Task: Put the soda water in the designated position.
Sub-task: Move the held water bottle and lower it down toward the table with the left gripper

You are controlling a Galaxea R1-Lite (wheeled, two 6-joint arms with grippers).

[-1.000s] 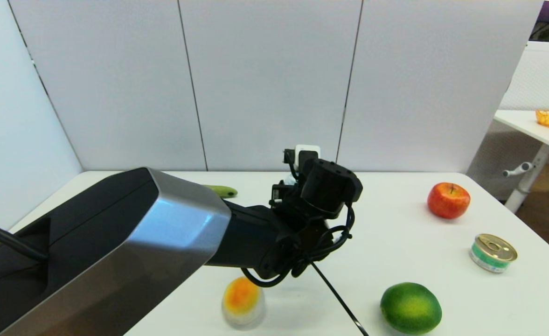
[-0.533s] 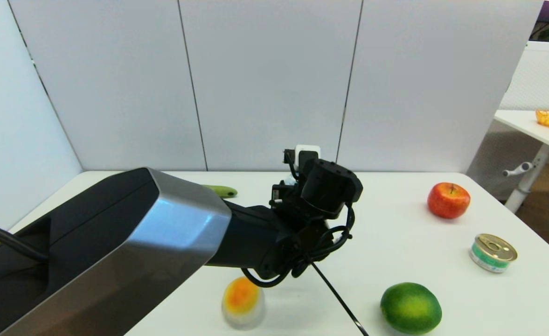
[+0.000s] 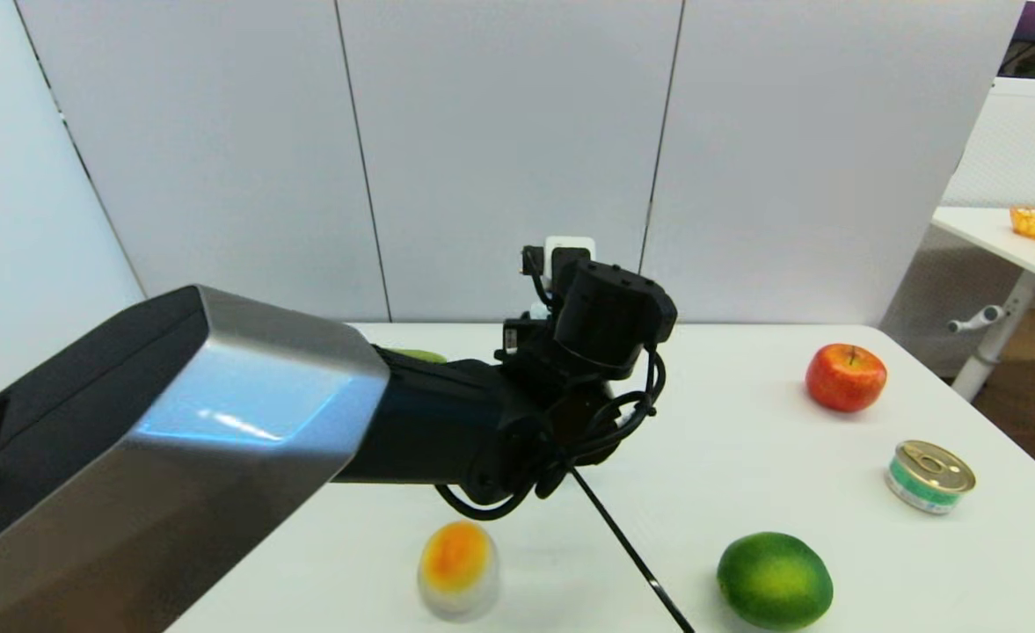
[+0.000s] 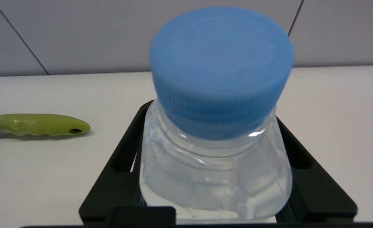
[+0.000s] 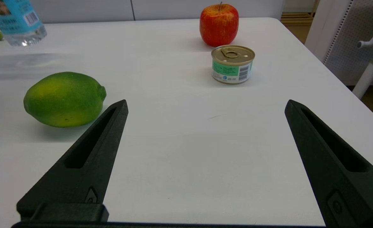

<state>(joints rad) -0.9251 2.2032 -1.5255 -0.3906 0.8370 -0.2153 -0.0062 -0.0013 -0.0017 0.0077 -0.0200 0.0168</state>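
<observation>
The soda water (image 4: 216, 126), a clear bottle with a light blue cap, fills the left wrist view, and my left gripper (image 4: 211, 120) is shut on its shoulder, one black finger on each side. In the right wrist view the soda water's blue-labelled lower part (image 5: 16, 22) hangs above the table with its shadow beneath. My left arm (image 3: 447, 422) hides the bottle in the head view. My right gripper (image 5: 205, 103) stands open and low over the table's near right part, holding nothing.
A red apple (image 3: 845, 377), a green-banded tin can (image 3: 929, 476) and a green citrus fruit (image 3: 774, 580) lie on the right. An orange-yellow object (image 3: 456, 567) sits front centre. A green-handled tool (image 4: 37, 124) lies near the back wall.
My left arm has risen, carrying the bottle upward off the table. The fruits and the can have not moved.
</observation>
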